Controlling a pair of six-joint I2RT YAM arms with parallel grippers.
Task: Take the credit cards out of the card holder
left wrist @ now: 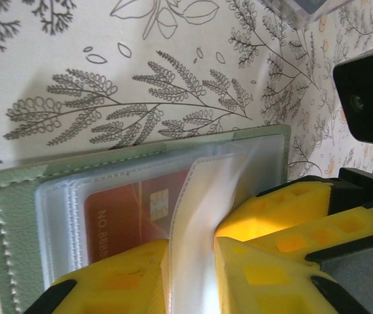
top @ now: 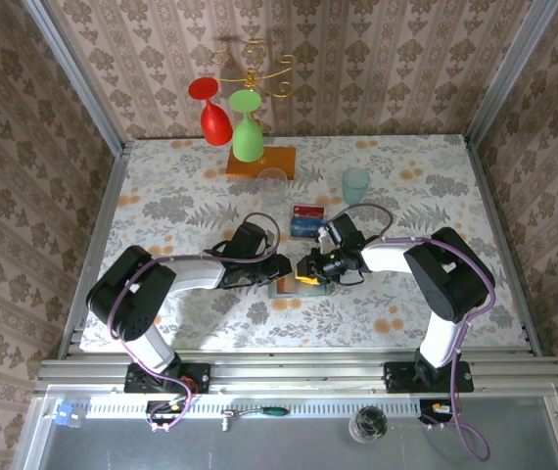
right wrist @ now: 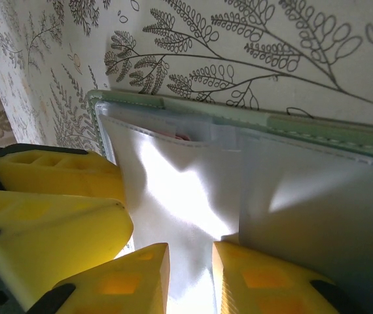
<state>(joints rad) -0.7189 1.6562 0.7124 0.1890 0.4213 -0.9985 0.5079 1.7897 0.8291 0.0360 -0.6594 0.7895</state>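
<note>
Card holder (left wrist: 16, 216) is lying open on the table (left wrist: 173, 65), right under both sets of fingertips, so nobody has to travel anywhere. Left gripper (left wrist: 192, 252) is part open around a leaf of the clear plastic sleeve (left wrist: 203, 190), which stands up between its yellow fingers. The right gripper (right wrist: 190, 250) comes in from the opposite side and is part open over the plastic sleeve too, its fingers just beside the left one's.

The bit that matters: the red card (left wrist: 127, 216) sits in a pocket just ahead of the left gripper and a little to its left, flat under the clear plastic. The number printed on it runs pretty much toward that gripper. So I'd say its long axis lies along that arm's reach, and it'd want to slide out along that line, not sideways. From the right gripper's side there's just a red sliver past the raised leaf. That makes the left arm the nearer one, though it'd have to move clear of the leaf first.

Further out, beyond both grippers, a small blue piece (top: 304, 228) and a small red piece (top: 309, 210) lie side by side on the table, apart from the holder. Probably cards already pulled, but they're too tiny in the top view to swear to it.
</note>
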